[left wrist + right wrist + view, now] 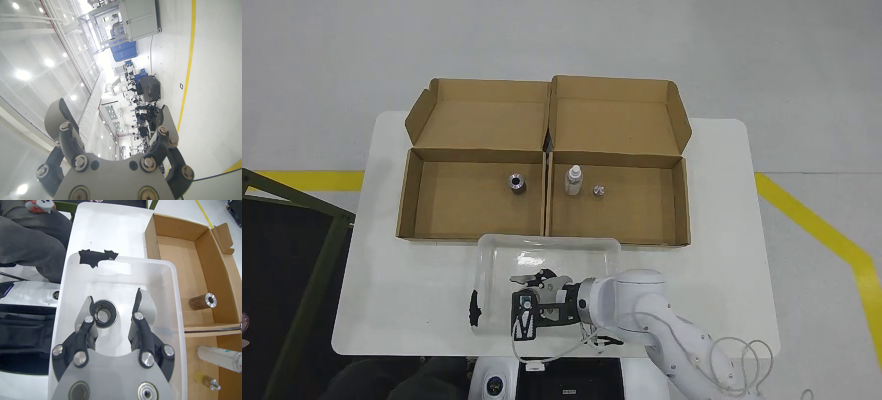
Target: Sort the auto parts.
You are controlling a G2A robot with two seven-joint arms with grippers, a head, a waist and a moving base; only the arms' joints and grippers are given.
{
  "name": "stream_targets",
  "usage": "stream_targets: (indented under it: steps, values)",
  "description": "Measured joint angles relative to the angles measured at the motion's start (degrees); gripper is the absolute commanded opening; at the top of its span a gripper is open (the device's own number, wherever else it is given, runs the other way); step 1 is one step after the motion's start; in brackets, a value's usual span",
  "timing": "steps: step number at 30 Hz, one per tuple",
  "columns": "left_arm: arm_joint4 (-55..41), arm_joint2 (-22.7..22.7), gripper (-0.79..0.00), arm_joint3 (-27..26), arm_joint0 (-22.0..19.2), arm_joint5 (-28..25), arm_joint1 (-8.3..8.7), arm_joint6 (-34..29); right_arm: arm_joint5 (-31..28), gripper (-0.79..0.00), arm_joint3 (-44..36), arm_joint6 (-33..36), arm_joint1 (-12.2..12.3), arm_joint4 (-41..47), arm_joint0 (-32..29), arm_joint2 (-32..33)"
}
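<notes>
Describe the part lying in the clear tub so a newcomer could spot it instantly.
On the white table, nearer the robot than the two cardboard boxes, sits a clear tub. Inside, between the fingers of the open right tool, lies a squat dark ring, unlike the boxed long cylinder and white bottle.

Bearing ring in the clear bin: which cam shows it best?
Right wrist view: the bearing ring lies flat on the clear bin floor, close up, between the fingers of the open right gripper. In the top view the gripper sits over it. The left wrist view faces the hall.
</notes>
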Motion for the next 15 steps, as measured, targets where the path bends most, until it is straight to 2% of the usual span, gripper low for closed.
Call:
stream_targets:
  steps: [4, 7, 15]
  values:
    - [0.0, 0.0, 0.000, 0.0, 0.0, 0.0, 0.00, 0.0, 0.0, -0.379, 0.8, 0.1, 0.2, -0.4, 0.0, -0.6]
    - [0.0, 0.0, 0.000, 0.0, 0.0, 0.0, 0.00, 0.0, 0.2, -0.317, 1.5, 0.1, 0.3, -0.6, 0.1, -0.9]
    - [0.0, 0.0, 0.000, 0.0, 0.0, 0.0, 0.00, 0.0, 0.4, -0.289, 3.5, -0.1, 0.7, -0.4, 0.7, -0.9]
